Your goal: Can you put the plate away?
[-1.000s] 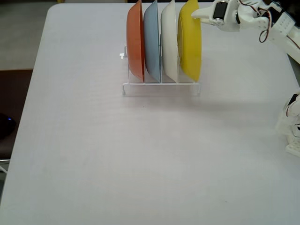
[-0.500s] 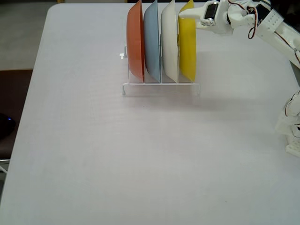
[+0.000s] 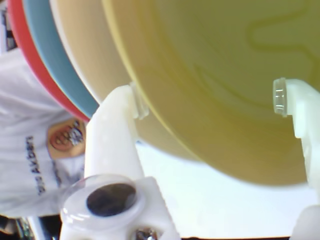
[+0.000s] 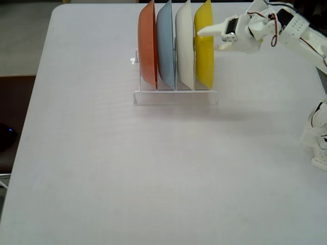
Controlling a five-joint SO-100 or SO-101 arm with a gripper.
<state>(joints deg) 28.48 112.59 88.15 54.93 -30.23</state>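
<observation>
Yellow plate (image 4: 204, 43) is standing upright in the rightmost slot of the white rack (image 4: 176, 94), just beside the cream plate (image 4: 184, 43). Gripper (image 4: 208, 40) is sitting at the plate's rim with its fingers spread; in the wrist view one finger (image 3: 117, 130) is touching the rim and the other (image 3: 295, 107) is standing clear of the plate (image 3: 225, 75). Release looks like the step in hand: best backing straight out to the right, without dragging the rim. Rack is holding four plates on edge: orange (image 4: 147, 43), blue (image 4: 165, 43), cream, yellow.
</observation>
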